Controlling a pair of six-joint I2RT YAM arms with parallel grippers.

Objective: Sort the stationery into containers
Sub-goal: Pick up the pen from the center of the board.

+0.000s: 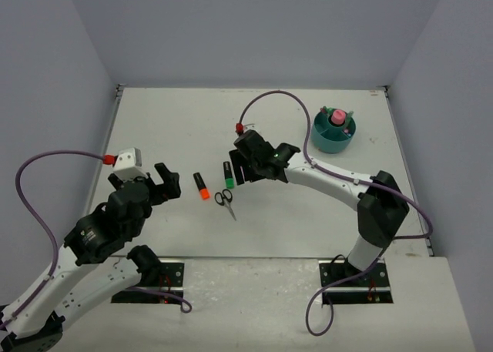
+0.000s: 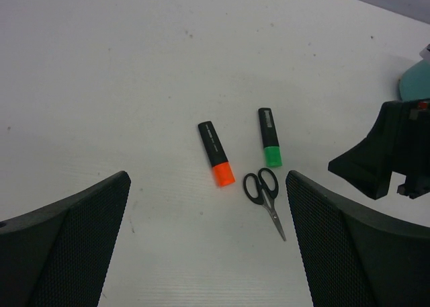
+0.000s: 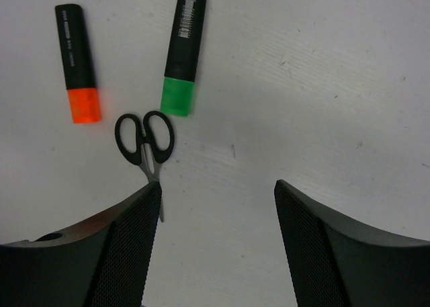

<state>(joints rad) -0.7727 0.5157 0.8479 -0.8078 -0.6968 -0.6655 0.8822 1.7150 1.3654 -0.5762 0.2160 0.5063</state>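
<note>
Top external, reading left to right. Seeing left gripper (image 1: 168, 181) spread wide, holding nothing. Finding orange highlighter (image 1: 201, 186) lying flat just ahead of its fingertips, between the two grippers. Judging it light, stiff, smooth plastic, likely rolling or slipping a little; taking it across the black barrel at mid-length looking safest. Spotting scissors (image 1: 226, 201) next, closed and flat, loops just beside green highlighter (image 1: 228, 175), blade running up beside one finger of right gripper (image 1: 242, 169) in the right wrist view. Judging scissors thin, hard and lying very low, so awkward to pinch; taking them at the black loops. Noting green highlighter lying just ahead of the right fingers, probably handling like the orange one. Seeing right gripper parted, nothing between its fingers. Finding organizer (image 1: 320, 139) well apart from those fingers, on the arm side, pink-capped bottle (image 1: 337, 117) standing in it.
</note>
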